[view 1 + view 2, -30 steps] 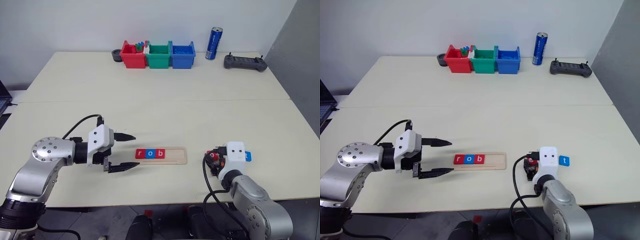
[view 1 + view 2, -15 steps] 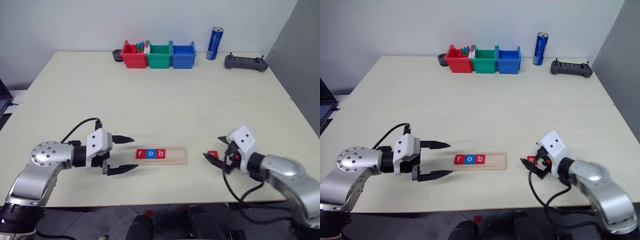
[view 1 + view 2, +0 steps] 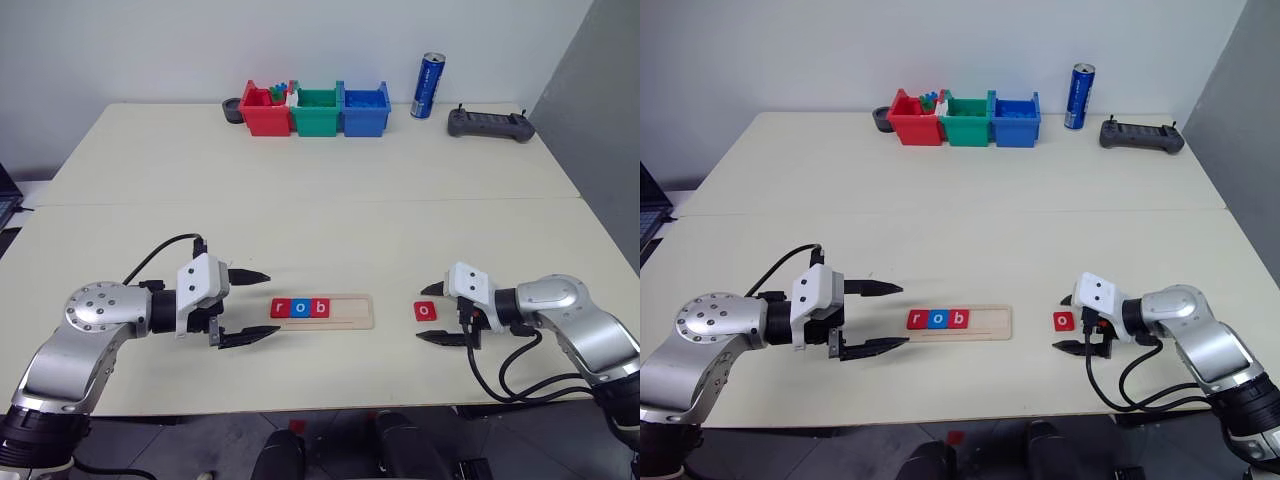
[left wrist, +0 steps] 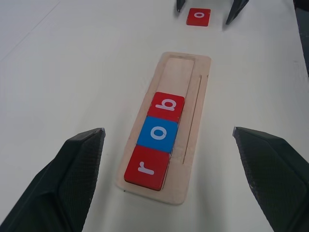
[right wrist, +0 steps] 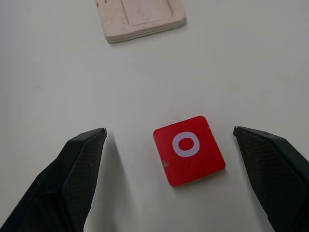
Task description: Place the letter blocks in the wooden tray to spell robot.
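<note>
The wooden tray (image 3: 322, 310) lies flat near the front edge of the table (image 3: 300, 210), about midway between the two arms. Left of it, the left gripper (image 3: 243, 306) hovers just above the tabletop with its two black fingers spread wide, holding nothing, its tips pointing right toward the tray's left end. In the left part of the tray's groove sit three letter blocks touching side by side: a red r (image 3: 280, 308), a blue o (image 3: 299, 308) and a red b (image 3: 319, 308); the right part of the groove is bare wood. To the right of the tray, apart from it, a red o block (image 3: 426, 311) lies flat on the table. The right gripper (image 3: 436, 312) points left at it, fingers wide apart, one tip on the far side of the block and one on the near side, neither touching it. Along the far edge stand a red bin (image 3: 265, 113), a green bin (image 3: 318, 113), a blue bin (image 3: 365, 113), a blue can (image 3: 430, 86) and a dark controller (image 3: 489, 124).
</note>
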Motion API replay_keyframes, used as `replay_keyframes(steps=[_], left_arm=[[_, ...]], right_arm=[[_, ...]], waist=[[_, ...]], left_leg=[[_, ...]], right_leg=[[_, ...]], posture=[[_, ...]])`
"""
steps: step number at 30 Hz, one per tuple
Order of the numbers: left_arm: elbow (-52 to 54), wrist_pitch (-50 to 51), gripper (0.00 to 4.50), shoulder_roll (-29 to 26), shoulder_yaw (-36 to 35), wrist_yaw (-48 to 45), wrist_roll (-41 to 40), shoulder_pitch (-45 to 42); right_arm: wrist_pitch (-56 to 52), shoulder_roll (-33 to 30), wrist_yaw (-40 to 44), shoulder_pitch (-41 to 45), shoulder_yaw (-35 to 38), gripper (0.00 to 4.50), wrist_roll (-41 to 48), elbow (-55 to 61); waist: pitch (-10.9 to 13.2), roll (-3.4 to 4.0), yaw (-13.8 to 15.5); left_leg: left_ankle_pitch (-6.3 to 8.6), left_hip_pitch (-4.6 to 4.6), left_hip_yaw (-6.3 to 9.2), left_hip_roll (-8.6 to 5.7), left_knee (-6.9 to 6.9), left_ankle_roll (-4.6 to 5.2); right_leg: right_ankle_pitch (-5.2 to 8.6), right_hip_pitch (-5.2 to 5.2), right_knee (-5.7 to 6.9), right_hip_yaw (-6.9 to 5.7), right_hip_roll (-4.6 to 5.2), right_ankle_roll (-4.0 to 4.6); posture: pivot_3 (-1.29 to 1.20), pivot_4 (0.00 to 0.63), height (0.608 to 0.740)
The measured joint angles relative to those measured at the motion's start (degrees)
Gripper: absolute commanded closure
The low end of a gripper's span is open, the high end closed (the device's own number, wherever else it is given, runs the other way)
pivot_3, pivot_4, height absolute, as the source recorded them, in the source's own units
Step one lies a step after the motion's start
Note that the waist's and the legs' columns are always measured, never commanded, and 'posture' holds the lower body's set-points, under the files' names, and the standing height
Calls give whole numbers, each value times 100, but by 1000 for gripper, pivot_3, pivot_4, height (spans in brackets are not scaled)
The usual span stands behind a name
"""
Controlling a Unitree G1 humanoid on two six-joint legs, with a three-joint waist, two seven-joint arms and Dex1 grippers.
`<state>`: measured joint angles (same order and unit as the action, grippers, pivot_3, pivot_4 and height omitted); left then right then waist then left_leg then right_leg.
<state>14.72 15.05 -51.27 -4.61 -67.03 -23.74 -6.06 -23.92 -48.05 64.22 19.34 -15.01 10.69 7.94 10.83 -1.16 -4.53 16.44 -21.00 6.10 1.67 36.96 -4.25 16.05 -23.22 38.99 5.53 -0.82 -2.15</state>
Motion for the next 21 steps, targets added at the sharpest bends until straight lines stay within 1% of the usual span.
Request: replay_keyframes(steps=[2,8,12,16,18,21], left_arm=[[-3,-76,0,0,-24,-8,1,79],[-73,-194,0,0,-39,-4,6,139],[-76,-206,0,-1,-39,0,9,139],[-88,-213,0,-2,-38,-1,12,135],[-115,-243,0,-4,-37,-3,24,130],[-152,-313,0,-2,-29,-14,33,93]], right_arm=[[108,28,48,78,-18,882,-61,-123],[64,106,210,141,-17,3023,-30,-202],[-246,214,273,154,20,3064,219,1],[-692,439,156,419,-35,3064,377,665],[-858,695,-36,653,-223,3064,294,861],[-1033,1195,-336,957,-667,3064,67,834]], waist=[[0,0,-2],[0,0,10],[0,0,10],[0,1,-1],[-1,-1,-4],[-1,-1,-6]], left_leg=[[0,2,0,0,0,0],[0,2,1,0,1,0],[0,2,2,0,1,0],[0,3,4,1,1,0],[0,4,6,2,1,-1],[-1,3,5,2,1,-1]], right_leg=[[0,0,1,0,0,0],[0,0,3,-1,0,0],[0,1,4,-1,0,1],[0,0,6,-2,-2,1],[0,1,6,-4,-3,1],[0,0,6,-4,-2,1]], posture=[[0,150,740],[0,150,740],[0,150,740],[0,150,740],[0,150,740],[0,150,740]])
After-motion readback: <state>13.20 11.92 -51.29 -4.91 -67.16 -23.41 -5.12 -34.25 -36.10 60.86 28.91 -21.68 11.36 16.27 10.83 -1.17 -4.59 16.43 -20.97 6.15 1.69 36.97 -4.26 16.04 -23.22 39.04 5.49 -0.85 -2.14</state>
